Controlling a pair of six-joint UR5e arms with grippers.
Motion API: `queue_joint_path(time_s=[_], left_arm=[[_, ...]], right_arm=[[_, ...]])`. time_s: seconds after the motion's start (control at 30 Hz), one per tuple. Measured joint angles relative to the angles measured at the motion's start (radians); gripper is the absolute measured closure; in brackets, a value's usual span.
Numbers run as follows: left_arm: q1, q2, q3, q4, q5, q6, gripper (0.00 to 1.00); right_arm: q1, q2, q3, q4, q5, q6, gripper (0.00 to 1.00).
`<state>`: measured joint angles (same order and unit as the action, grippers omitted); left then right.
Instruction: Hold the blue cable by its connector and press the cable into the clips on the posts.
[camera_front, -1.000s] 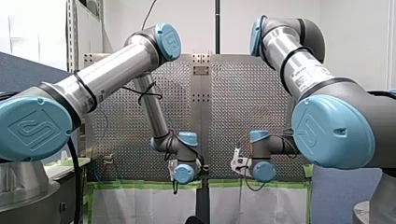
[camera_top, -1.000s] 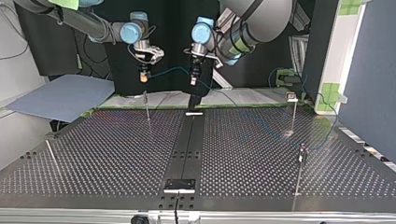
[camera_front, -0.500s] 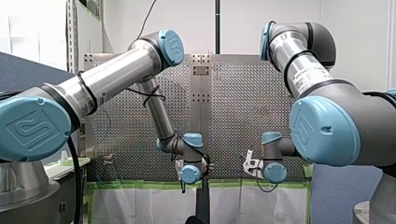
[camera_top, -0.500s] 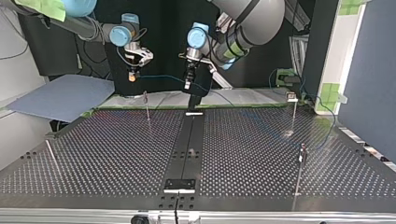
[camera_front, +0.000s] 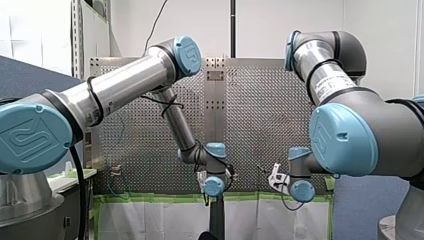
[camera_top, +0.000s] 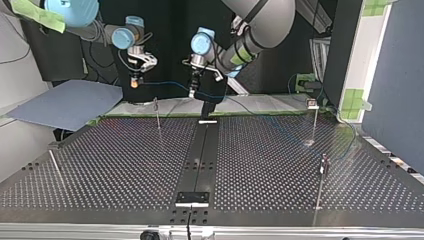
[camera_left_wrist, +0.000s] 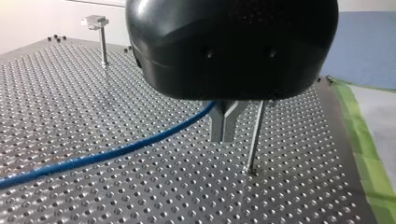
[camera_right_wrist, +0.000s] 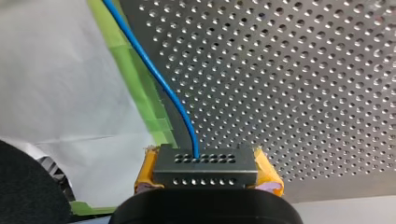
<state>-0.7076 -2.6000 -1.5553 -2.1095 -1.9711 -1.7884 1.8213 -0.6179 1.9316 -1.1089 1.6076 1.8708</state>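
Both grippers have shifted toward top view's left in 1 s. Black left gripper (camera_left_wrist: 224, 135), slim metal fingers (camera_left_wrist: 218, 126) pointing down over perforated steel table (camera_left_wrist: 70, 93), clamps thin blue cable (camera_left_wrist: 116, 151) beside a post (camera_left_wrist: 255, 135). Yellow pads (camera_right_wrist: 147, 170) of right gripper (camera_right_wrist: 205, 171) squeeze grey, hole-dotted connector (camera_right_wrist: 205, 163); cable spans betw. the two.

A perforated metal worktop (camera_top: 125, 165) anchors the room. Green tape (camera_front: 150, 198) runs along one of its edges, with white sheeting (camera_front: 150, 220) just beyond the tape. A plain white wall (camera_front: 280, 25) rises past the opposite edge. A dark blue partition (camera_top: 395, 75) stands beside the worktop, and a blue-grey board (camera_top: 70, 102) lies off its other side. Black backdrop (camera_top: 170, 20) hangs behind the taped edge.
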Motion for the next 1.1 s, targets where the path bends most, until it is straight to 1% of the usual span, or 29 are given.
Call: queue_joint_path(time_s=[0.13,0.3,0.43,0.6,0.7,0.8,0.97,1.1], left_arm=[[-0.013,0.0,0.034,-0.021,-0.019,0.001,1.0],[-0.027,-0.001,0.06,-0.035,-0.032,0.002,1.0],[-0.035,-0.001,0.077,-0.038,-0.043,0.003,1.0],[-0.043,-0.001,0.09,-0.041,-0.057,0.004,1.0],[-0.048,-0.001,0.095,-0.042,-0.067,0.006,1.0],[-0.051,-0.001,0.101,-0.043,-0.078,0.016,1.0],[-0.046,-0.002,0.112,-0.045,-0.085,0.041,1.0],[-0.036,-0.016,0.129,-0.057,-0.078,0.065,1.0]], right_arm=[[-0.011,0.0,-0.003,-0.01,-0.015,-0.014,1.0],[-0.021,0.0,-0.009,-0.01,-0.031,-0.021,1.0],[-0.029,0.0,-0.014,-0.003,-0.052,-0.021,1.0],[-0.038,0.0,-0.024,0.004,-0.063,-0.019,1.0],[-0.044,0.0,-0.04,0.021,-0.069,-0.019,1.0],[-0.053,0.0,-0.059,0.043,-0.083,-0.018,1.0],[-0.066,0.0,-0.081,0.058,-0.115,-0.008,1.0],[-0.078,0.0,-0.095,0.067,-0.136,-0.011,1.0]])
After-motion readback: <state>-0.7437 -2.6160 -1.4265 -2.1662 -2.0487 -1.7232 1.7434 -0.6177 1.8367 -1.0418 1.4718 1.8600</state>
